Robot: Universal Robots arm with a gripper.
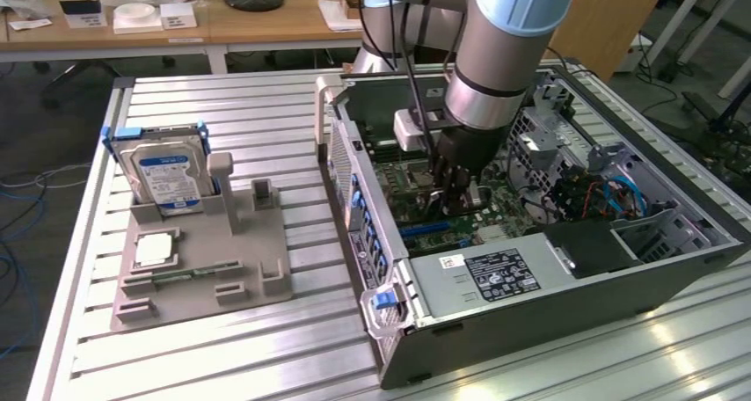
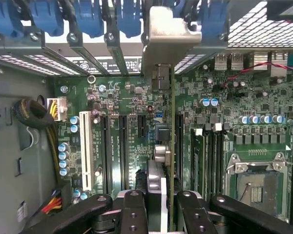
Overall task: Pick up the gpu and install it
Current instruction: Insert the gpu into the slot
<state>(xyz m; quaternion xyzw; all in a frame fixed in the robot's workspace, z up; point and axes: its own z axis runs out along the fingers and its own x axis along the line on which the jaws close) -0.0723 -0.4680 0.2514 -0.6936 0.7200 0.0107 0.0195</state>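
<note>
Claw (image 2: pixel 161 204): one, clamped on one gpu (image 2: pixel 170 146) | below it: one motherboard (image 2: pixel 117 107) | beside: one hard drive (image 1: pixel 164 177)

Exterior view: high, angled down over my arm (image 1: pixel 499 76), the open computer case (image 1: pixel 564 269) and the grey tray (image 1: pixel 200 260), set well back. Wrist view: close, looking along my gripper (image 2: pixel 162 204) at the motherboard (image 2: pixel 122 126). Shared: case interior.
</note>
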